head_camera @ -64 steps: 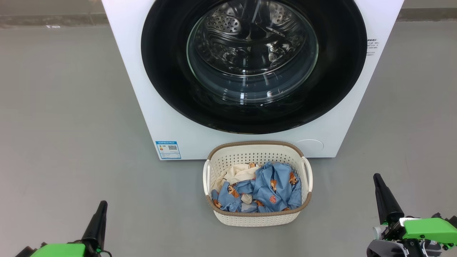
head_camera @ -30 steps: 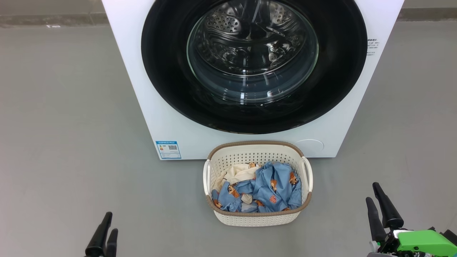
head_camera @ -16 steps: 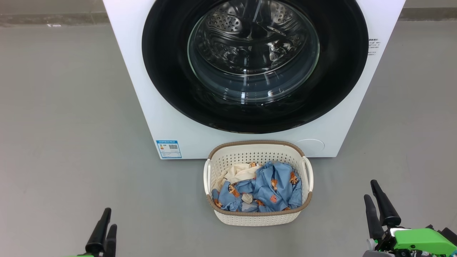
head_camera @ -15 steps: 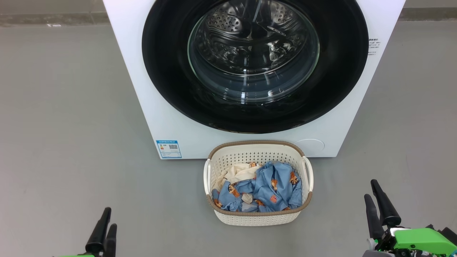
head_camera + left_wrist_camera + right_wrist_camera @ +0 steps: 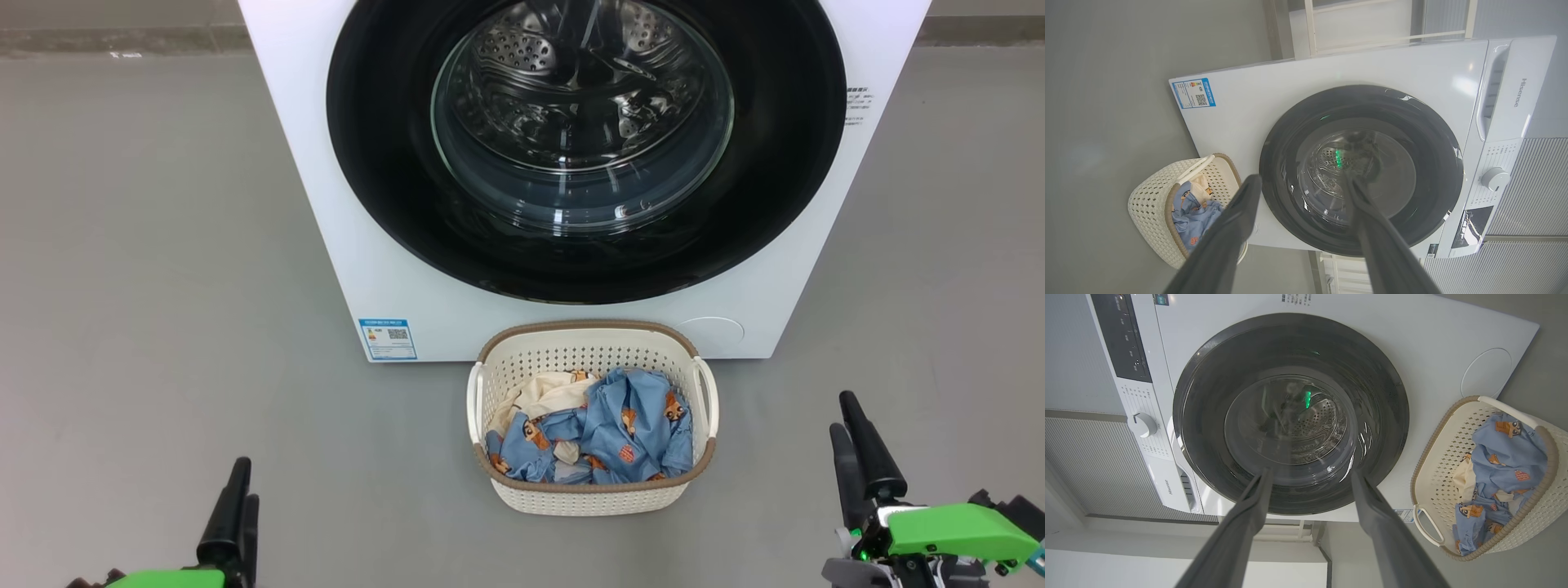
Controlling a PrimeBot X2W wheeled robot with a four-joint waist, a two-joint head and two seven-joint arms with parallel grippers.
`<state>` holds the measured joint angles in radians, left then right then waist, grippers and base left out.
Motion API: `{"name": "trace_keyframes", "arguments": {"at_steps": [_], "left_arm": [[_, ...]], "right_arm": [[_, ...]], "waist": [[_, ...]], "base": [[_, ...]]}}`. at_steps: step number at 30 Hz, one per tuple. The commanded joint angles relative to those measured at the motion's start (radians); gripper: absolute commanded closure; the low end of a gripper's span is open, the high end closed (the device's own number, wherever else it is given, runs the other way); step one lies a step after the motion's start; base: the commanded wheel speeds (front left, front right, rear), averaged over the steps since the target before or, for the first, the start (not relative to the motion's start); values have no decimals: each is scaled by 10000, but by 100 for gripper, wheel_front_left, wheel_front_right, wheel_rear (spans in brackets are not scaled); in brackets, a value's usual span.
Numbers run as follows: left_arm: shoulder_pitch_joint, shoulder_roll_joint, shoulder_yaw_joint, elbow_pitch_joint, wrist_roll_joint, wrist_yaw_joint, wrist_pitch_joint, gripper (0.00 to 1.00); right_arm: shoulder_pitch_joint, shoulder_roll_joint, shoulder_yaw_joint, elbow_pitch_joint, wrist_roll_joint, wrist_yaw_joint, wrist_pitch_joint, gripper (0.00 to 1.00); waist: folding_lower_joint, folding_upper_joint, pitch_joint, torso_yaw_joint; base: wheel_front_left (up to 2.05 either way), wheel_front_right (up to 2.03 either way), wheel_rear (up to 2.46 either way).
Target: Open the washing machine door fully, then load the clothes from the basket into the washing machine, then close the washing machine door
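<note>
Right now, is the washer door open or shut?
Shut. The washing machine door lies flush against the front of the washing machine in the head view and both wrist views, with no gap at its rim.

The washing machine (image 5: 343, 245) is white, with a small blue label sticker (image 5: 387, 339) bearing a black code square near its lower left front corner. The washing machine door (image 5: 392, 163) is glossy black around a clear glass window (image 5: 581, 147). Behind the window the drum (image 5: 522, 53) shows silver, dotted with rows of small holes. The basket (image 5: 592, 500) is cream, its walls pierced by a regular grid of holes, under a brown woven-look rim (image 5: 584, 325). The clothes (image 5: 629, 425) are light blue, scattered with small orange-brown cartoon animals — beside them lies a cream-white cloth (image 5: 543, 392). The floor (image 5: 163, 286) is plain grey. The left gripper (image 5: 245, 480) and the right gripper (image 5: 842, 411) have black fingers and bright green casings (image 5: 951, 529).
</note>
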<state>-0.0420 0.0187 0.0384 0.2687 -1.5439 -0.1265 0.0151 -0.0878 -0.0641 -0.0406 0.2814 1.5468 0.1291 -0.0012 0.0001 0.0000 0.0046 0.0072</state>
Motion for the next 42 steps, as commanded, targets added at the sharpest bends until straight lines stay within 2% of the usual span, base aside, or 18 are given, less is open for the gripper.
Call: {"name": "trace_keyframes", "arguments": {"at_steps": [1, 12, 25, 35, 42], "left_arm": [[-479, 181, 61, -343, 241, -19, -122, 0], [-569, 268, -161, -570, 1559, -22, -445, 0], [-649, 454, -472, -769, 4002, -25, -797, 0], [-715, 453, -526, -908, 6120, -27, -1091, 0], [-774, 410, -499, -945, 7774, -29, -1297, 0]], "right_arm": [[-550, -112, 139, -342, -204, 4, -95, 0], [-683, -177, 367, -497, -1374, 6, -402, 0], [-826, -330, 697, -647, -3214, 7, -736, 0], [-952, -455, 869, -650, -5234, 8, -1015, 0], [-1055, -433, 865, -590, -7136, 9, -1210, 0]], "waist": [[-1, 0, 2, 5], [-1, 0, 6, 17], [-1, 0, 41, 0], [-1, 0, 43, -15], [-1, 0, 50, -11]], "base": [[0, 0, 0], [0, 0, 0], [0, 0, 0], [0, 0, 0], [0, 0, 0]]}}
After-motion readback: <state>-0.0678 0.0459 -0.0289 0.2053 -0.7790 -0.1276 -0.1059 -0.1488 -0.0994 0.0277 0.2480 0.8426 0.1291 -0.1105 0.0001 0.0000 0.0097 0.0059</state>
